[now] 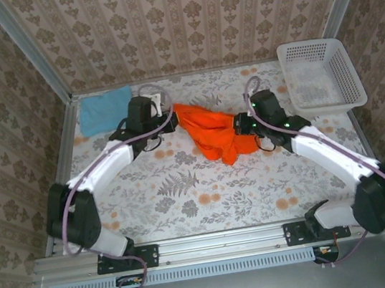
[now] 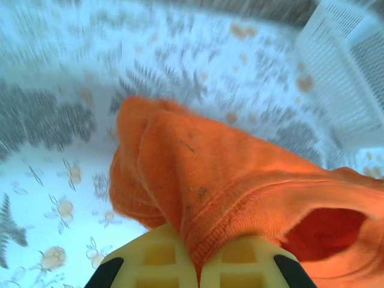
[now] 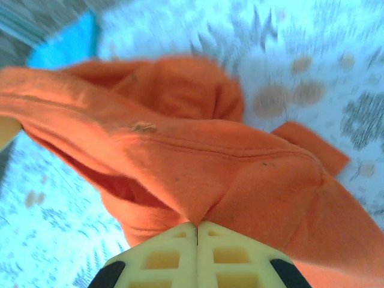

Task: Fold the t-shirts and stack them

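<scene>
Bright orange plain cloth t-shirt point(image 1: 212, 132): bunched and creased, pinched at both ends, stretched left to right mid-table, loose middle sagging towards the near side. Light sky-blue cloth t-shirt point(image 1: 104, 110): smaller, lying flat and rumpled in the far-left corner, well apart from the orange one.

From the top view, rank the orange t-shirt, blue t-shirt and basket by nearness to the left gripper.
1. The orange t-shirt, clamped in the left gripper.
2. The blue t-shirt, far-left corner.
3. The basket, far-right corner.
</scene>
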`<state>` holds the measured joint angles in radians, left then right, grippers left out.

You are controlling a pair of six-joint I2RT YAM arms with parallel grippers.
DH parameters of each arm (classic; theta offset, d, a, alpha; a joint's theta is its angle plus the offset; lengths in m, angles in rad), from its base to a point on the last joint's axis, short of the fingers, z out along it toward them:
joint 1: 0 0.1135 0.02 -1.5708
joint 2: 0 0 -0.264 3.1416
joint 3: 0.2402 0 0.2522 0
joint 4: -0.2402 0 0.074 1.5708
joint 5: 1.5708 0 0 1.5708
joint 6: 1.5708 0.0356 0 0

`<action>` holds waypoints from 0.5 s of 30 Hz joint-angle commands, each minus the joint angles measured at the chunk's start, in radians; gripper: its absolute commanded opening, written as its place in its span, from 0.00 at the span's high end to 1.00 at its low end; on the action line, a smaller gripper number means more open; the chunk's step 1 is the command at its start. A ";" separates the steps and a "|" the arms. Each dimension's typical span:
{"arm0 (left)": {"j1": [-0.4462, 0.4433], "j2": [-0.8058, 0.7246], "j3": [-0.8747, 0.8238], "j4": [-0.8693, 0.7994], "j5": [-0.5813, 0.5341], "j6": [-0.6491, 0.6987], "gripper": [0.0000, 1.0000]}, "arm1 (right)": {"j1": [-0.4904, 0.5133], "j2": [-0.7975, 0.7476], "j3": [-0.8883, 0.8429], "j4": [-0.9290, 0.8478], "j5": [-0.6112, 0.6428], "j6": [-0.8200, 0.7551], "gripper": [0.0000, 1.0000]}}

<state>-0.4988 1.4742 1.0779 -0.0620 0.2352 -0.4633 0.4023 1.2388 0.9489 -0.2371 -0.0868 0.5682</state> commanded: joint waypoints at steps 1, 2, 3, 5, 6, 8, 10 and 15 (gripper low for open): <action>-0.029 -0.138 -0.069 0.092 -0.102 0.052 1.00 | -0.006 -0.161 -0.070 0.070 0.069 -0.020 1.00; -0.038 -0.176 -0.085 0.108 -0.118 0.059 1.00 | -0.006 -0.201 -0.093 0.096 0.073 -0.022 1.00; -0.045 -0.212 -0.098 0.122 -0.130 0.065 1.00 | -0.006 -0.242 -0.112 0.122 0.074 -0.024 1.00; -0.060 -0.250 -0.108 0.141 -0.151 0.074 0.97 | -0.006 -0.279 -0.122 0.135 0.097 -0.019 1.00; -0.062 -0.248 -0.094 0.135 -0.156 0.072 0.95 | -0.006 -0.278 -0.116 0.131 0.102 -0.022 1.00; -0.060 -0.210 -0.036 0.084 -0.166 0.076 0.96 | -0.010 -0.239 -0.070 0.092 0.114 -0.038 1.00; -0.054 -0.146 0.056 0.006 -0.162 0.077 0.98 | -0.022 -0.176 -0.015 0.058 0.130 -0.055 1.00; -0.047 -0.038 0.260 -0.140 -0.102 0.095 0.97 | -0.051 -0.096 0.138 -0.031 0.124 -0.083 1.00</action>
<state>-0.5537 1.4322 1.2510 -0.1211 0.1173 -0.4015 0.3607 1.1473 0.9970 -0.2119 0.0025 0.5243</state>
